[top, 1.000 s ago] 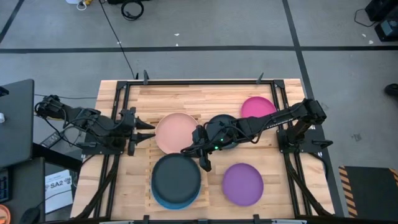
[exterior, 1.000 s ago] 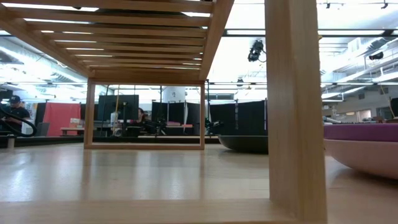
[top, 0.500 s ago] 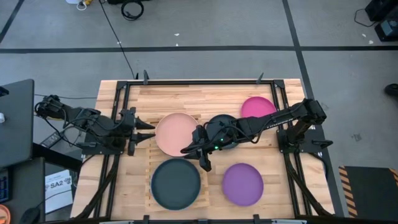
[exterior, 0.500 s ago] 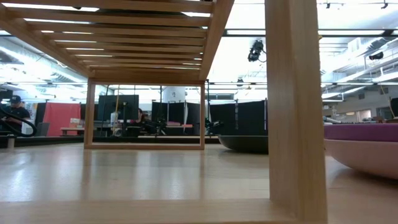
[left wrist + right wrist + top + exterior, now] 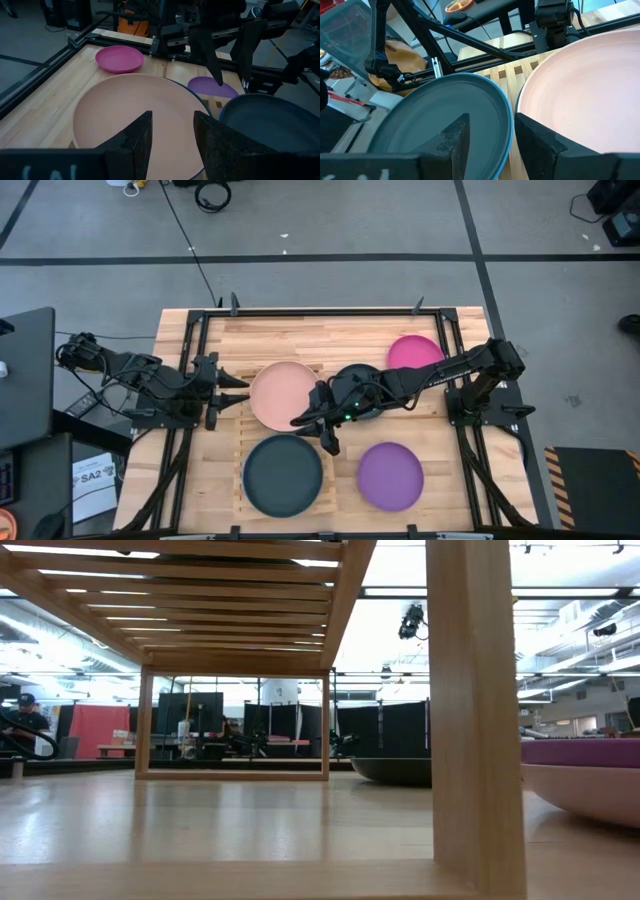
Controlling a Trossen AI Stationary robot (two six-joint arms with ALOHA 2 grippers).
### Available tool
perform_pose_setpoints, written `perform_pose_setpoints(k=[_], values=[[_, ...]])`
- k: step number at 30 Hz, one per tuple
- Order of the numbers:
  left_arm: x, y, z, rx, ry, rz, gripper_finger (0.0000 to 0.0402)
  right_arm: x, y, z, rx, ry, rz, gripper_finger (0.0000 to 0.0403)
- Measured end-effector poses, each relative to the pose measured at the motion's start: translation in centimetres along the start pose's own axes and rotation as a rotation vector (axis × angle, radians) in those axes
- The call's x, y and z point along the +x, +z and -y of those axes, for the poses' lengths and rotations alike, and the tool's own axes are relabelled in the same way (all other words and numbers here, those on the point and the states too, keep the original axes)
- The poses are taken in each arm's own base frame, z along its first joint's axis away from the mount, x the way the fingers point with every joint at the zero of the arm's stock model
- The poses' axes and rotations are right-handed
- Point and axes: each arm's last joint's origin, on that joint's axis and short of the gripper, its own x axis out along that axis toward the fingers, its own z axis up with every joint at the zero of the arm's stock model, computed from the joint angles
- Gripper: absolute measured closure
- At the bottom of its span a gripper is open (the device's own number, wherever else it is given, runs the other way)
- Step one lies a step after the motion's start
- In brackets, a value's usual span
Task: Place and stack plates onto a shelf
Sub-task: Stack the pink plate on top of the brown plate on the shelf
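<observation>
Right gripper (image 5: pixel 318 427), fingers parted and holding nothing, hovers just beside the round matte dark grey plate (image 5: pixel 283 472), which lies flat on a blue plate, apparently just stacked on the light wooden slatted shelf (image 5: pixel 240 455). The salmon pink plate (image 5: pixel 285 395) lies on the gripper's other side. Left gripper (image 5: pixel 232 389), w/ fingers apart and empty, waits by the pink plate's rim.

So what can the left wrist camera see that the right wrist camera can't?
Only the left wrist view shows the magenta plate, the purple plate and the right arm's fingers. Only the right wrist view shows the blue plate's rim under the dark grey plate, and the shelf's slats. Both show the salmon pink plate and the dark grey plate.
</observation>
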Motion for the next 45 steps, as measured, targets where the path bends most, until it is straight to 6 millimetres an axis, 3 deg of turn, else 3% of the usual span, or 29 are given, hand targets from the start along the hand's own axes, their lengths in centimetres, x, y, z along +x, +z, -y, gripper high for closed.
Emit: perform_pose_setpoints(k=[10, 17, 24, 29, 38, 45], values=[[0.0, 0.0, 0.0, 0.0, 0.0, 0.0, 0.0251, -0.1, 0.2, 0.3, 0.005, 0.031, -0.009, 0.0243], [0.0, 0.0, 0.0, 0.001, 0.0, 0.0, 0.0251, -2.0, 1.4, 0.5, -0.003, 0.147, -0.021, 0.0243], [0.0, 0.0, 0.0, 0.001, 0.001, -0.002, 0.0251, -6.7, 3.3, 0.5, -0.086, 0.132, 0.027, 0.0243], [0.0, 0.0, 0.0, 0.002, 0.0, -0.002, 0.0251, -11.2, 3.8, 1.1, -0.09, 0.01, 0.01, 0.0243], [0.0, 0.0, 0.0, 0.002, 0.001, -0.002, 0.0251, -18.8, 2.1, 2.1, -0.095, -0.329, -0.129, 0.0243], [0.0, 0.0, 0.0, 0.002, 0.001, -0.002, 0.0251, -21.8, 0.2, 2.8, -0.102, -0.59, -0.262, 0.0243]])
